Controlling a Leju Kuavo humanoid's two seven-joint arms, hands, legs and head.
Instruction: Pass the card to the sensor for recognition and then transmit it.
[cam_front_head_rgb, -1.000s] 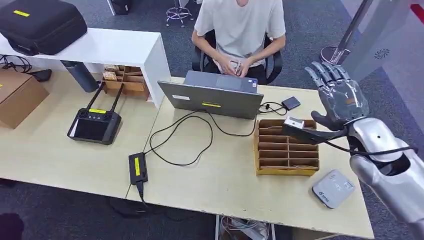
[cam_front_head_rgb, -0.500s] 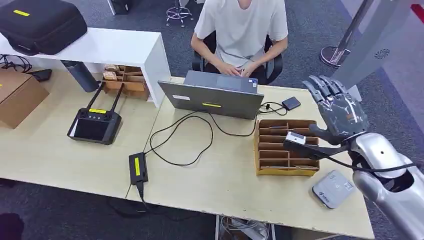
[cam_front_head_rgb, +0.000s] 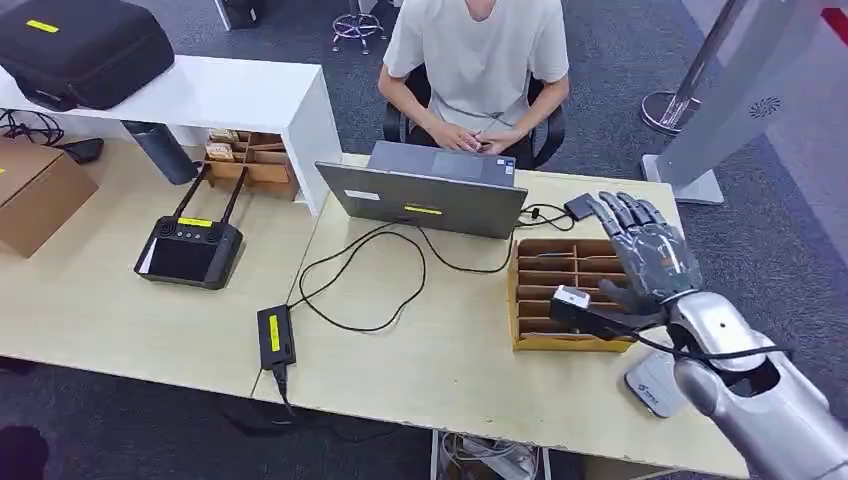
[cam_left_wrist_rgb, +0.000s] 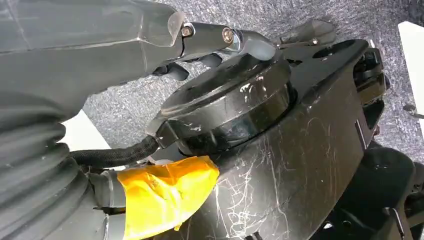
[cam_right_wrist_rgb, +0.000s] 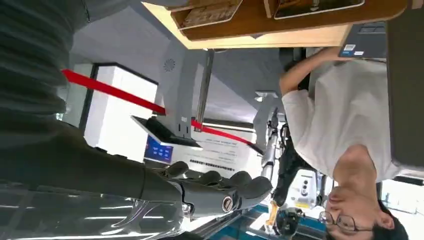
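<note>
1. Right hand (cam_front_head_rgb: 648, 262): fingers extended and spread, palm upright, holding nothing; positioned over the right end of the cardboard slot organizer (cam_front_head_rgb: 560, 295).
2. Left hand (cam_left_wrist_rgb: 210, 45): hangs beside the robot's body; whether its fingers are closed cannot be told.
3. Cards: probably in the organizer slots; not clearly discernible.
4. Card reader (cam_front_head_rgb: 658, 378): near-right table corner, partly behind the forearm.
5. Step in hand, as judged: card pickup. Next: lower the fingers into a slot and pinch one card.

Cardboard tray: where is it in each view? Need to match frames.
Head view: cardboard tray right of the laptop, partly covered by the right hand.
Right wrist view: along the picture's top edge.
Left wrist view: not in it.
Shared landmark: the person in the white shirt.
</note>
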